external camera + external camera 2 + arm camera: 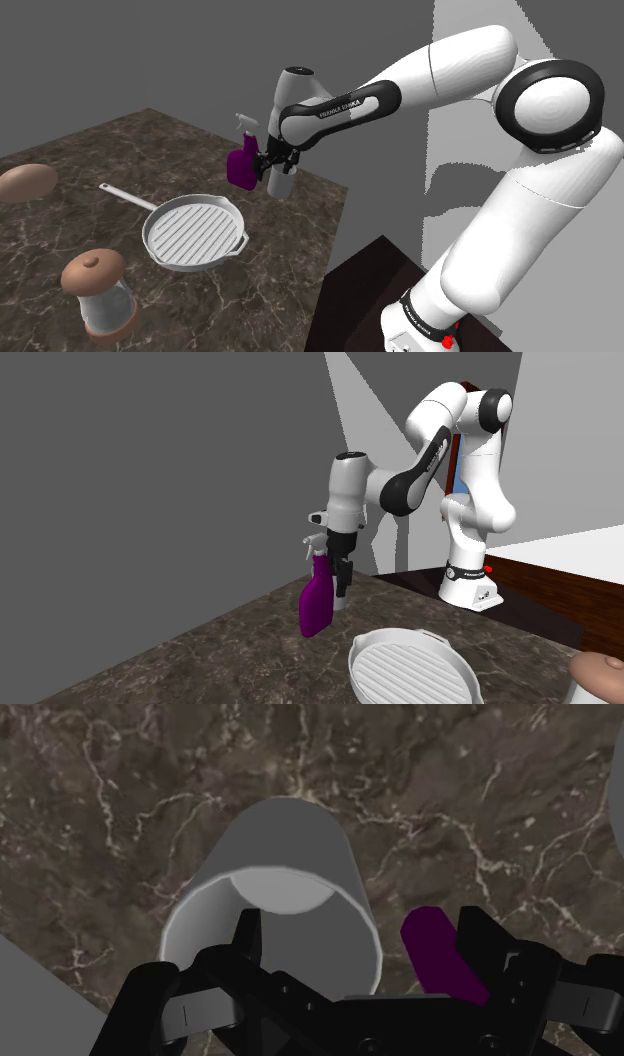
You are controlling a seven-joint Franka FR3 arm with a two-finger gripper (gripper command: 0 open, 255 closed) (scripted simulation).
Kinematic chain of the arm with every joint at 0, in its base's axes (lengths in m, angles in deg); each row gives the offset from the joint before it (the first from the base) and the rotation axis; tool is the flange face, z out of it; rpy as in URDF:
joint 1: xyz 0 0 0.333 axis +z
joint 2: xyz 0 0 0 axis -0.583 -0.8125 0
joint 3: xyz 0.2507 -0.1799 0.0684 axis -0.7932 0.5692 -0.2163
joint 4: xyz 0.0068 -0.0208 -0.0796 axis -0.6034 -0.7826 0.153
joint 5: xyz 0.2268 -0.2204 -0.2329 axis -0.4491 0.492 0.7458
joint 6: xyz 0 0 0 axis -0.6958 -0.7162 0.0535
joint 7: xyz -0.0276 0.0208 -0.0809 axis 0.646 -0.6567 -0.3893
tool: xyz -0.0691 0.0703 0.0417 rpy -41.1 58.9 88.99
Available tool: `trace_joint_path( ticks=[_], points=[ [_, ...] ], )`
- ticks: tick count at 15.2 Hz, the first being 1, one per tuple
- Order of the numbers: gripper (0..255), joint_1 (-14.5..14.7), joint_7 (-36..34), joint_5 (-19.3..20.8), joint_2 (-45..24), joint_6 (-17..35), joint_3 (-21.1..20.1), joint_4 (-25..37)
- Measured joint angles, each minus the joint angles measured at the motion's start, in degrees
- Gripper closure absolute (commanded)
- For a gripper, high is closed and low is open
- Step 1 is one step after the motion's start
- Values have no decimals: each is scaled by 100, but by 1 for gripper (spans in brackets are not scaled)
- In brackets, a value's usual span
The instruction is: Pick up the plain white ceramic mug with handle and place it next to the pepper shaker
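Observation:
The mug (pixel 285 854) is a plain pale grey-white cylinder standing upright on the dark marble counter; its handle is hidden. My gripper (pixel 360 932) is straight above it, open. One finger (pixel 246 936) is over the mug's mouth and the other finger (pixel 482 944) is outside its wall, so the rim lies between them untouched. In the shoulder view the gripper (pixel 272 162) covers only the top of the mug (pixel 284 184) near the counter's far edge. The pepper shaker (pixel 99 293), pale with a brown cap, stands at the counter's near left.
A purple spray bottle (pixel 243 164) stands right beside the mug, close to the outer finger (pixel 316 602). A white ridged grill pan (pixel 192 232) with a long handle lies mid-counter. A brown rounded object (pixel 26 182) sits far left. The counter edge drops off just beyond the mug.

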Motion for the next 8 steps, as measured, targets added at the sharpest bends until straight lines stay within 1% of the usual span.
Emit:
trace_joint_path(
  ticks=[1,8],
  points=[
    [255,0,0,0,0,0,0,0],
    [255,1,0,-1,1,0,-1,1]
  ],
)
